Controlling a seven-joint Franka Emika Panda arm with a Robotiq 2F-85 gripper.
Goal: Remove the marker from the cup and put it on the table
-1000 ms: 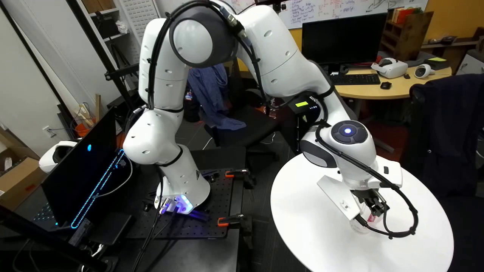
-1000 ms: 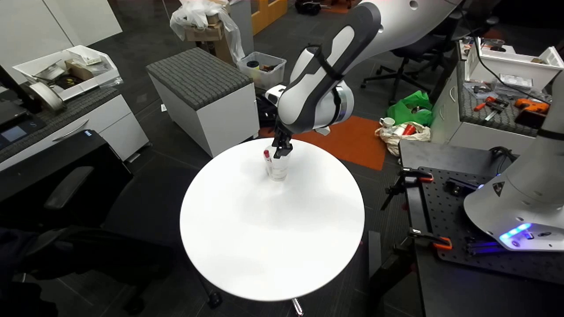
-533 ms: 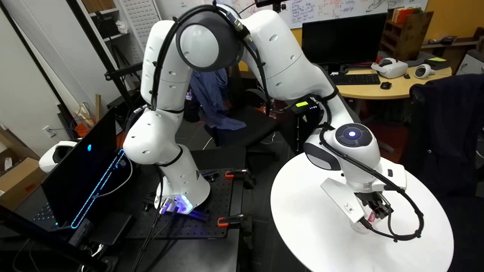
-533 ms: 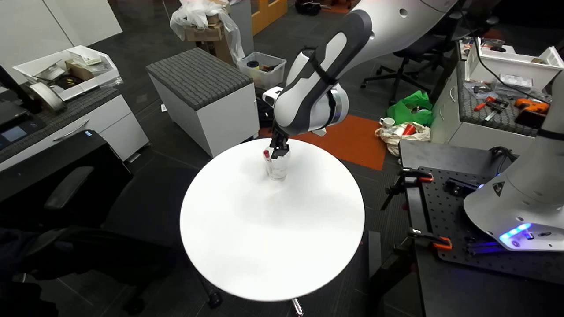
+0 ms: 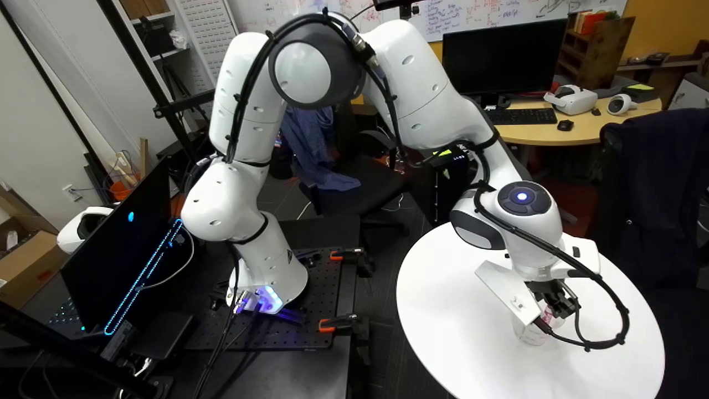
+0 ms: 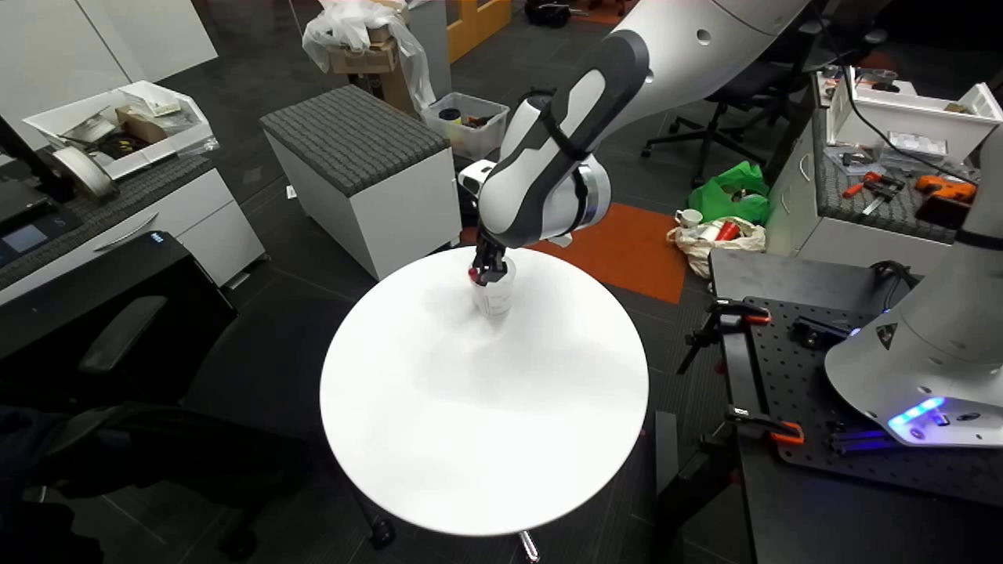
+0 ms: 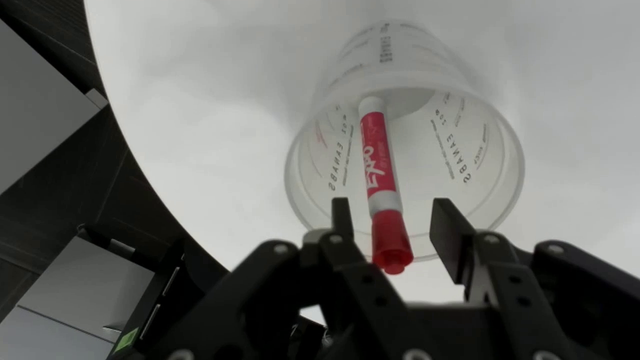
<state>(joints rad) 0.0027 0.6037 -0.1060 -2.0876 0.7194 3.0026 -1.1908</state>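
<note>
The clear cup [image 7: 475, 190] stands on the round white table [image 7: 200, 165]. In both exterior views the cup [image 5: 533, 334] [image 6: 495, 301] shows faintly under the gripper. The red marker [image 7: 381, 155] leans inside the cup, its red cap up at the rim nearest the gripper. My gripper [image 7: 392, 217] is open, with one finger on each side of the cap and a gap to both. In an exterior view the gripper [image 6: 490, 274] covers much of the marker, and only a bit of its red cap [image 6: 473, 274] shows. The table [image 5: 443, 310] is also in an exterior view.
A black perforated mounting plate [image 5: 321, 282] with clamps bears the arm base beside the table. A dark chair [image 5: 642, 221] is close to the table. A grey-topped cabinet [image 6: 353, 141] stands near the table's edge. A cable loops around the gripper.
The gripper has moved a little sideways over the cup, from beside the marker's cap to around it. The cup stays about where it was. The marker is still in it.
</note>
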